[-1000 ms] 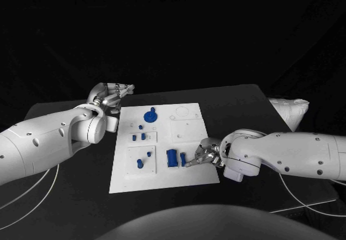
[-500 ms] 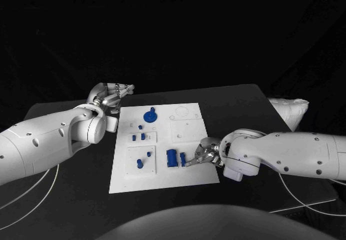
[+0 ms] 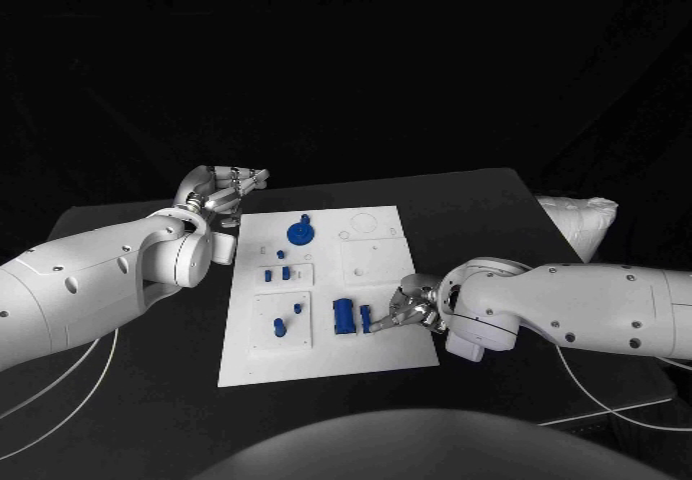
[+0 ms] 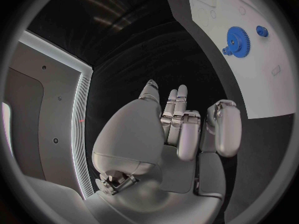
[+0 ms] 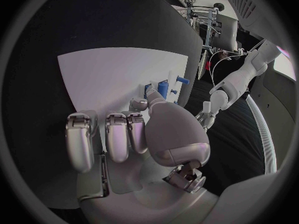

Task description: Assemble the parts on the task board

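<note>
Task board [image 3: 325, 300] is lying mid-frame on the black desk [image 3: 476, 210]. Blue gear [image 3: 300, 234] is sitting in its upper part, blue block [image 3: 345, 315] lower centre, small blue pegs [image 3: 287, 272] left of centre. Right robot hand [image 3: 405, 309] is hovering over the board's right edge, fingertips at a small blue peg [image 3: 366, 318] just beside the block — can't tell if it's gripping. Left robot hand [image 3: 224, 188] is hovering off the board's upper-left corner, fingers curled in, holding nothing.

Blue parts [image 3: 343, 315] lie scattered on white task board [image 3: 378, 352].
</note>
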`<action>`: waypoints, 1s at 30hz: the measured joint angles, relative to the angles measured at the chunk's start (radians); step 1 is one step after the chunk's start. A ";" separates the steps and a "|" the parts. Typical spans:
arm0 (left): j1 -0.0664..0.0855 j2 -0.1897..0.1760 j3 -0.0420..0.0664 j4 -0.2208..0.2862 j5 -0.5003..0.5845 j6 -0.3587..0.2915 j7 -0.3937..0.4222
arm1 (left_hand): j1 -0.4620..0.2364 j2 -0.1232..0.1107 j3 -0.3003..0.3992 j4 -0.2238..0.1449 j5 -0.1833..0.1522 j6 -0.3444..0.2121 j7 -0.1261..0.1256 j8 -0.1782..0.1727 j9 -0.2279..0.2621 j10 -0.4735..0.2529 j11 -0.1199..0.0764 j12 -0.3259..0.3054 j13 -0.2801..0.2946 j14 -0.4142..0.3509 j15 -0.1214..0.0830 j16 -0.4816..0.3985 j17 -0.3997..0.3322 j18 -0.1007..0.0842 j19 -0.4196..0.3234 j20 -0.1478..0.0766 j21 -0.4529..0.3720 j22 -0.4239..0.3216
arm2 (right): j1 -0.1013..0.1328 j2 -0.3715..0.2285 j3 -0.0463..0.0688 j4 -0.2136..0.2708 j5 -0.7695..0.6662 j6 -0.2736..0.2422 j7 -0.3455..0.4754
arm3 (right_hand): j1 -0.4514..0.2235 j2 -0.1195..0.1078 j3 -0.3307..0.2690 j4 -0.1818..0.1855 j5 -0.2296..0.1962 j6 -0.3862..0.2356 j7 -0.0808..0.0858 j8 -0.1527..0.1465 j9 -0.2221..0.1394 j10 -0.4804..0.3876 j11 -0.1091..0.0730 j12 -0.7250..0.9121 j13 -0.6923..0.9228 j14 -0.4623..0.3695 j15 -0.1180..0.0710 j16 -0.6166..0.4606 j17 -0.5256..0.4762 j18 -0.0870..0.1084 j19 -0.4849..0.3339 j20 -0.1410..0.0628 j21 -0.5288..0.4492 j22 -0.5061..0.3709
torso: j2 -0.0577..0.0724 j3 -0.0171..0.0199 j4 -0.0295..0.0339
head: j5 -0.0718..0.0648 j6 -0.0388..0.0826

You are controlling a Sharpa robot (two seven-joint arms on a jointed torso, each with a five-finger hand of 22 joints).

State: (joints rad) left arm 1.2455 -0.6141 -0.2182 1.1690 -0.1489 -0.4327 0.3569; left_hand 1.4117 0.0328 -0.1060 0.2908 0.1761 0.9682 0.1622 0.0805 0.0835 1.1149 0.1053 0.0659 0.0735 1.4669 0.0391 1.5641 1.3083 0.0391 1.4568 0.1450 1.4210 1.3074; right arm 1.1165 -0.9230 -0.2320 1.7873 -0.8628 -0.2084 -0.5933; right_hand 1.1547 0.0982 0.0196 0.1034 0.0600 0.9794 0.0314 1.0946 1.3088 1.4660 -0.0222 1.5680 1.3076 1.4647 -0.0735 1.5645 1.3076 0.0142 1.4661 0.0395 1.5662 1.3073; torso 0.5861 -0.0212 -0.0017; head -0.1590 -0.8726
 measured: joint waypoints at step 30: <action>0.000 -0.012 0.000 0.018 0.000 -0.004 0.005 | 0.008 0.008 -0.007 0.001 0.000 0.000 0.000 0.000 0.000 0.000 0.000 0.000 0.000 0.000 0.000 -0.008 0.000 0.000 -0.008 0.003 -0.017 0.000 | 0.034 -0.027 0.001 -0.010 0.219 -0.265 0.424 | 0.017 0.004 -0.032 0.068 0.109 -0.381 0.097 -0.608 -0.363 0.000 0.083 0.000 0.000 0.001 0.069 0.000 0.000 0.000 0.000 0.054 0.000 0.001 | -0.001 0.0012 -0.0007 | 0.024 0.000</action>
State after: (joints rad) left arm 1.2452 -0.6260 -0.2182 1.1872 -0.1490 -0.4367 0.3616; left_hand 1.4197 0.0408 -0.1128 0.2919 0.1761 0.9683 0.1622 0.0805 0.0834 1.1149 0.1053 0.0659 0.0734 1.4669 0.0391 1.5560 1.3083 0.0390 1.4486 0.1479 1.4036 1.3074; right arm 1.1503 -0.9505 -0.2314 1.7772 -0.6438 -0.4730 -0.1692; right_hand 1.1720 0.1018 -0.0121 0.1719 0.1688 0.5987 0.1285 0.4865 0.9456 1.4662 0.0605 1.5680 1.3077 1.4658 -0.0042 1.5645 1.3074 0.0142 1.4663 0.0939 1.5662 1.3079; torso 0.5846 -0.0200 -0.0024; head -0.1353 -0.8726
